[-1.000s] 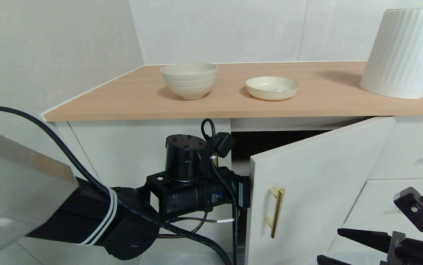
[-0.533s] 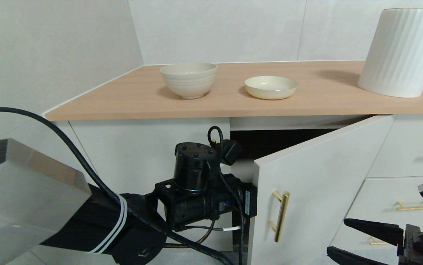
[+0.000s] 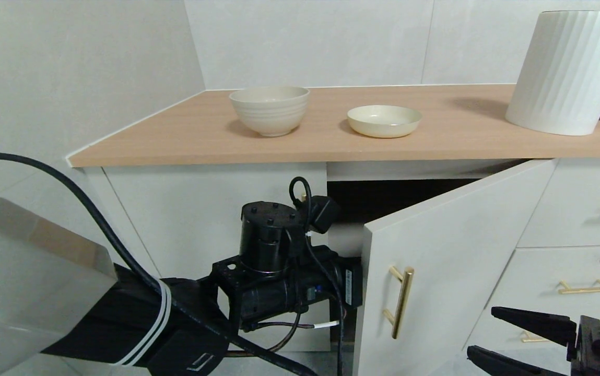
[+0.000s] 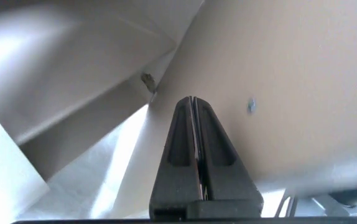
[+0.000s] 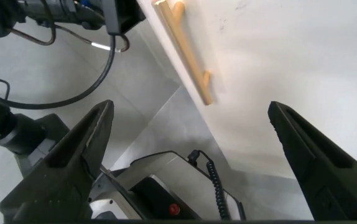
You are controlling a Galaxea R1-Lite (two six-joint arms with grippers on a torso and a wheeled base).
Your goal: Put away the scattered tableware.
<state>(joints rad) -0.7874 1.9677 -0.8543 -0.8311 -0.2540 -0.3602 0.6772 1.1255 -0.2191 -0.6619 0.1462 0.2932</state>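
A cream ribbed bowl (image 3: 269, 109) and a shallow cream dish (image 3: 385, 120) stand side by side on the wooden counter (image 3: 185, 141). Below them a white cabinet door (image 3: 451, 250) with a gold handle (image 3: 400, 301) stands partly open. My left arm's wrist (image 3: 279, 271) sits at the door's free edge. My left gripper (image 4: 193, 109) is shut, empty, and rests against the door's inner face (image 4: 290, 81). My right gripper (image 3: 493, 334) hangs open and empty low in front of the door, near the handle (image 5: 185, 50).
A tall white ribbed cylinder (image 3: 571, 68) stands on the counter at the right, with cables behind it. White drawers (image 3: 581, 209) with gold handles lie right of the open door. A wall closes the counter's left end. The cabinet's inside is dark.
The door's free edge has swung a little further out, and my left wrist has moved with it. My right gripper has shifted right and higher.
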